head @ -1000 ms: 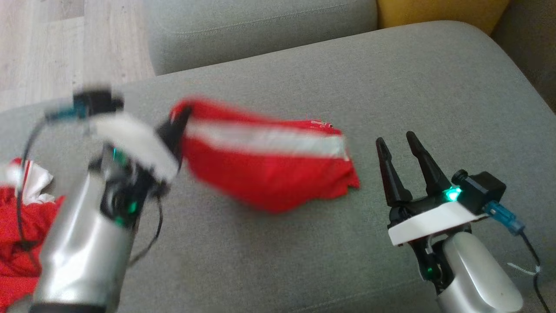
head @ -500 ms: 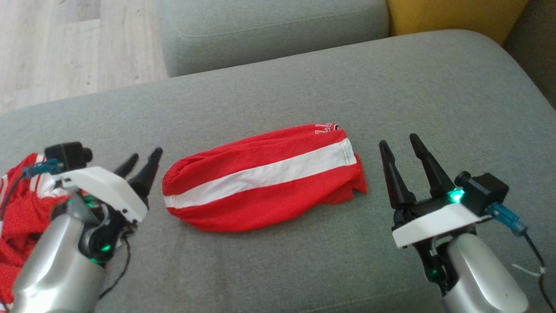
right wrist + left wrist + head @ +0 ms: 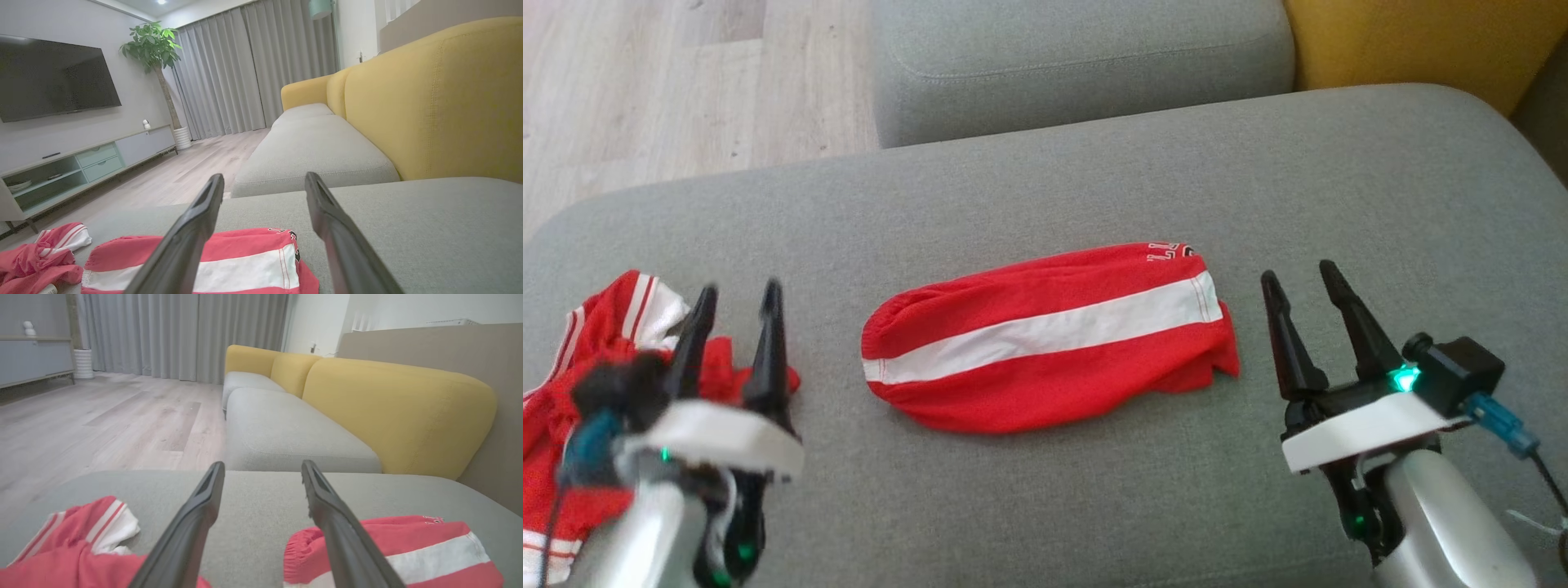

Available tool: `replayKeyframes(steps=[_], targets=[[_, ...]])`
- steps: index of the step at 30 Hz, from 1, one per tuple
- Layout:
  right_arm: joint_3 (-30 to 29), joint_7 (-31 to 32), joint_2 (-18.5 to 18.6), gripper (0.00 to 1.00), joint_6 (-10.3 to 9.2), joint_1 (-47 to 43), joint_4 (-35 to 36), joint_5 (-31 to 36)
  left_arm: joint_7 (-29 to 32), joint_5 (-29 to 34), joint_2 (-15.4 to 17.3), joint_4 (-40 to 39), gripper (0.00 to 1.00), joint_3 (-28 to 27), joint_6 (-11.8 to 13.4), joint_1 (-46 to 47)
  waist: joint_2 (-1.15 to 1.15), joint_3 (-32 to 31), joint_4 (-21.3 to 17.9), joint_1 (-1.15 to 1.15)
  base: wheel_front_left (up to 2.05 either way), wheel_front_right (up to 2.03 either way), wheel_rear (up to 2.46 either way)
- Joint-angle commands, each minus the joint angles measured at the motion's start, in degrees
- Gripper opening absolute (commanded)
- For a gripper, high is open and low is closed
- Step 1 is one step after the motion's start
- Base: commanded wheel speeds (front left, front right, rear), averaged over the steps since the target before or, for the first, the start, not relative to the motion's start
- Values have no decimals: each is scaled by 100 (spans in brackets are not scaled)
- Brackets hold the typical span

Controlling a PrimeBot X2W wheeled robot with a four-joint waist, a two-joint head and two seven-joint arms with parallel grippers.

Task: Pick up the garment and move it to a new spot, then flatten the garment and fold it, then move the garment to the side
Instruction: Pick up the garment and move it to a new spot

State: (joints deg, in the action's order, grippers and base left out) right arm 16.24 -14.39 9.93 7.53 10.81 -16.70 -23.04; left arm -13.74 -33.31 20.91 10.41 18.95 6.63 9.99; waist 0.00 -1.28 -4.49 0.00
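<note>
The garment [image 3: 1045, 343] is red with a white stripe and lies folded in a long oval in the middle of the grey sofa seat [image 3: 1094, 171]. It also appears in the left wrist view [image 3: 408, 555] and the right wrist view [image 3: 245, 261]. My left gripper [image 3: 740, 287] is open and empty, left of the garment and apart from it, with its fingers [image 3: 196, 514] spread wide. My right gripper [image 3: 1298, 272] is open and empty just right of the garment's right end, its fingers [image 3: 192, 228] pointing to the far side, beside that end.
A second crumpled red and white garment [image 3: 596, 359] lies at the seat's left end, under my left gripper. Another grey seat cushion [image 3: 1078, 65] lies beyond, a yellow backrest [image 3: 1421, 41] is at the far right, and wooden floor [image 3: 645, 82] at the far left.
My left gripper opened and let go of the garment, which now lies still on the seat. The left arm drew back to the lower left. The head camera shifted a little.
</note>
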Motion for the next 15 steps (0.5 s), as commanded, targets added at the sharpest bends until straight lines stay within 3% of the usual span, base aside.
replayKeyframes(steps=[1,7,11,15], targets=[[44,-61,68,100,-4,37,218,25,-91,171,51,-366,100,-406,207,-8,0,-8,15,0,0,0,0],[-71,-61,41,100,-4,-93,165,5,-123,660,-487,-943,100,-823,576,-900,0,-26,15,0,0,0,0],[-109,-61,48,100,-4,-110,102,-9,-124,843,-802,-980,100,-887,447,-1120,0,-41,63,0,0,0,0],[-94,-61,44,100,-4,-69,41,-17,-125,1021,-897,-864,100,-932,272,-1053,0,-51,90,0,0,0,0]])
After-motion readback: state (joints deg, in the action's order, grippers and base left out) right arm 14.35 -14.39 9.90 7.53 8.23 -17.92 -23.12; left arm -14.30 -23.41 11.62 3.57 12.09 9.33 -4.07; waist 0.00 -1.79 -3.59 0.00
